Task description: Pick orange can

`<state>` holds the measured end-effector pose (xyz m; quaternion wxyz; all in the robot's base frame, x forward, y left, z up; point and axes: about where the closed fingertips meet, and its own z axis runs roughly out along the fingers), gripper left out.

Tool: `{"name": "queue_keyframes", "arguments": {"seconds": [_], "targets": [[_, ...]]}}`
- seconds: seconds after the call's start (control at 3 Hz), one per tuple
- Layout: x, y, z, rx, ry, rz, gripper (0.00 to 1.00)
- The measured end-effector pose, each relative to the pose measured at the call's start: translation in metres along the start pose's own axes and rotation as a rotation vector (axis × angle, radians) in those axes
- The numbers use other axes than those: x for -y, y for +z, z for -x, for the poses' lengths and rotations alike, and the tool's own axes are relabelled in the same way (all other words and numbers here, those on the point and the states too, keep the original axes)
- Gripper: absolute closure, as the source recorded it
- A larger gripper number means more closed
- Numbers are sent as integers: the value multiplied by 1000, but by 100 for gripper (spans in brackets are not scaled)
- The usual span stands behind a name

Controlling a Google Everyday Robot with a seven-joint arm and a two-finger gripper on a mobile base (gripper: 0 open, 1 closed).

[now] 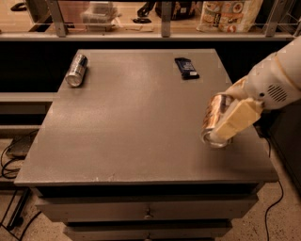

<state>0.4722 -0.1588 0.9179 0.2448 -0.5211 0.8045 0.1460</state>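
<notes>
The orange can [214, 116] is a shiny copper-orange drink can with a silver end, near the right edge of the grey table [136, 122]. It is tilted, its lower end just above the tabletop. My gripper [225, 120] comes in from the right on a white arm and is shut on the can; a cream-coloured finger [235, 120] lies across its near side and hides part of it.
A slim silver and dark-blue can [76, 70] lies on its side at the table's far left. A dark flat packet [186, 67] lies at the far right middle. A shelf with a rail and packaged goods [230, 14] runs behind. Cables [9, 164] lie on the floor at left.
</notes>
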Motion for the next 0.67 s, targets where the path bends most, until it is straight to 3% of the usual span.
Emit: {"name": "queue_keyframes", "arguments": {"seconds": [0.33, 0.67], "targets": [[19, -50, 33, 64, -83, -32, 100], [24, -73, 50, 95, -108, -82, 100]]}}
